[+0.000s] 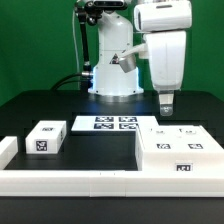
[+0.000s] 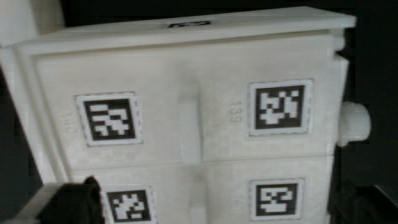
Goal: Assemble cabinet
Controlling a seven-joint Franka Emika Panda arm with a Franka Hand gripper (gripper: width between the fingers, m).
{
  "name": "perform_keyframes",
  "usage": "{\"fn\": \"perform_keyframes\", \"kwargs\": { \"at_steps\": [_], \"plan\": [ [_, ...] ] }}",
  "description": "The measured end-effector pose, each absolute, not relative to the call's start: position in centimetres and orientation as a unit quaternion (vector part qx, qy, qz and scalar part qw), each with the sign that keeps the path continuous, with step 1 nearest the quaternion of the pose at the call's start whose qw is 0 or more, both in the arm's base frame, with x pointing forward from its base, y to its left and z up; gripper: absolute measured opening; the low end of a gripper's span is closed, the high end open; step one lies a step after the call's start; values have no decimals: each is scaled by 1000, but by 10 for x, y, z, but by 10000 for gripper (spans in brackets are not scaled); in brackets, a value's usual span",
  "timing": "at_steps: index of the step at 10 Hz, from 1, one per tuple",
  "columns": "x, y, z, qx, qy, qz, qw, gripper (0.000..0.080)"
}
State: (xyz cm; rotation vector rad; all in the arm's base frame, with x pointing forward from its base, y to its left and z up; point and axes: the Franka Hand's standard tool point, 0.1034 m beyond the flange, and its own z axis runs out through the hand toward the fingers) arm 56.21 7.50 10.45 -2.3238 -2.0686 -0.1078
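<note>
The cabinet [image 1: 178, 148] lies flat on the dark tabletop [image 1: 40, 105], at the front on the exterior view's right. Its broad face is turned up and carries several tags, and one more tag [image 1: 182, 168] sits on the low side facing the camera. Its long axis seems to run across the exterior view, from left to right, but the frame cuts off its right end. Its front side lies along a white rail [image 1: 70, 182] that runs across the front of the tabletop.

The hand [image 1: 168, 102] hangs from the arm [image 1: 160, 45], fingers down, above the cabinet's rear part and clear of it. It holds nothing. In the wrist view the cabinet [image 2: 196, 110] fills the frame with five tags showing, and both dark fingers [image 2: 75, 203] can be made out, near the frame's edge. The hand is open.

The marker board [image 1: 110, 123] lies behind the cabinet, toward the exterior view's left and near it. A small white tagged block [image 1: 45, 138] stands well apart, farther to the exterior view's left.
</note>
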Motion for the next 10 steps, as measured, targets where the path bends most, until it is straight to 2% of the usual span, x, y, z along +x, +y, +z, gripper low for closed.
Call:
{"fn": "perform_keyframes", "kwargs": {
  "at_steps": [2,6,9,10],
  "plan": [
    [541,74,104,-785,-618,-26,16,649],
    [543,75,102,-838,-545,-25,21,649],
    [533,71,108,-921,-388,-31,27,649],
    [528,71,107,-948,-315,-35,39,649]
  ]
}}
